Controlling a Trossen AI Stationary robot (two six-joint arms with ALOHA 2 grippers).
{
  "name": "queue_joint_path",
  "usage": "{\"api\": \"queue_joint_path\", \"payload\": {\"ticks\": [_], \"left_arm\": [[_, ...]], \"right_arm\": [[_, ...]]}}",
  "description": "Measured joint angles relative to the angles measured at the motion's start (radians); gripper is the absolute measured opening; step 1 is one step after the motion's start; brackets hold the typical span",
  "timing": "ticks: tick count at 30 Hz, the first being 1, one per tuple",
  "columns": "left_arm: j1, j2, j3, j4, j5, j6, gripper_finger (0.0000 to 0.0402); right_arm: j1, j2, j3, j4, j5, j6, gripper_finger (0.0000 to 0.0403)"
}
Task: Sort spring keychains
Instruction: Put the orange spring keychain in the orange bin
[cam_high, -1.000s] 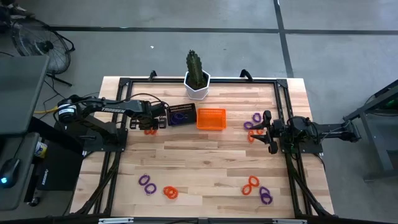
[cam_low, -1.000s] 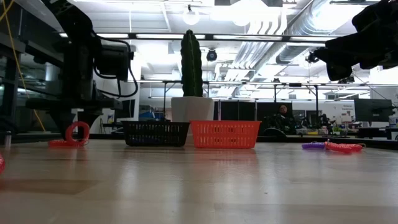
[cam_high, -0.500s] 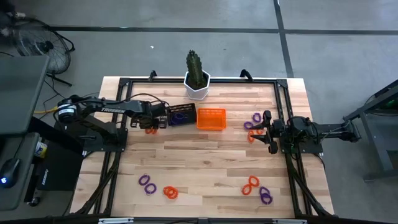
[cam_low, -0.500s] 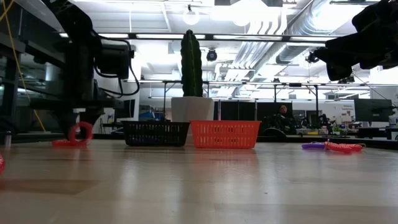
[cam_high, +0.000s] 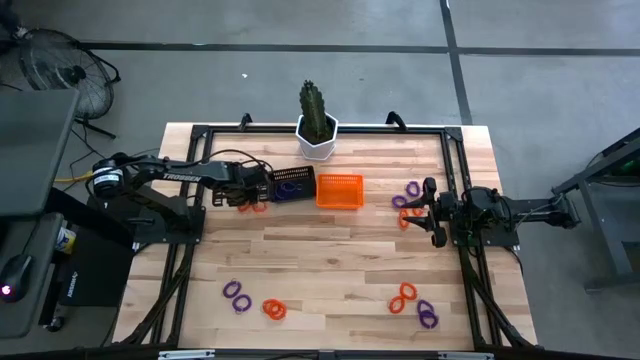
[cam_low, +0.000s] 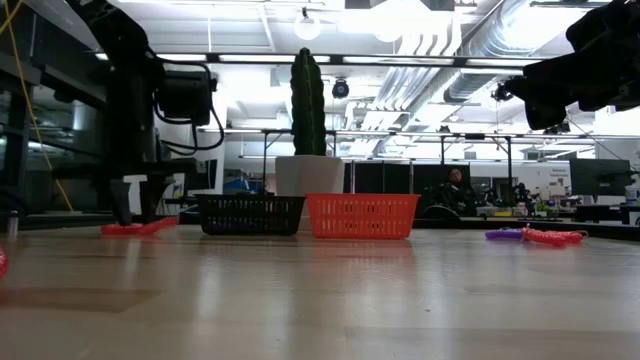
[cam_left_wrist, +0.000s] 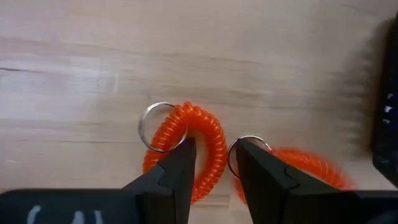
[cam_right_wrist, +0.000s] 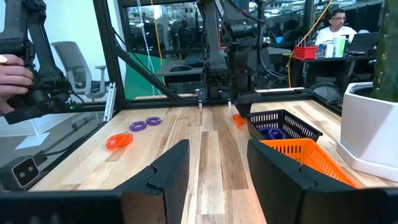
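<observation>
Orange and purple are shown by the spring keychains at lower right; an orange mesh basket and a black mesh basket are seen at upper centre.

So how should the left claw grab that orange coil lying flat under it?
Best from straight above, pinching one side of the orange spring keychain's coiled band, not the thin metal ring. It lies flat on the table, so only its rim offers something to pinch. The left gripper is already open astride that band.

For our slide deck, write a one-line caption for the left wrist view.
Left gripper straddling one side of an orange coiled plastic keychain lying on the wooden table.
</observation>
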Motion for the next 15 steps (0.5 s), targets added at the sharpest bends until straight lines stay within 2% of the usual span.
{"api": "queue_joint_path", "payload": {"ticks": [9, 15], "left_arm": [[-0.001, -0.005, -0.011, 0.018, -0.010, -0.017, 0.0119], [-0.002, -0.058, -0.014, 0.064, -0.008, 0.034, 0.0119]], "right_arm": [[0.000, 0.000, 0.000, 0.000, 0.000, 0.000, 0.0157], [0.000, 0.000, 0.000, 0.000, 0.000, 0.000, 0.0158]]}}
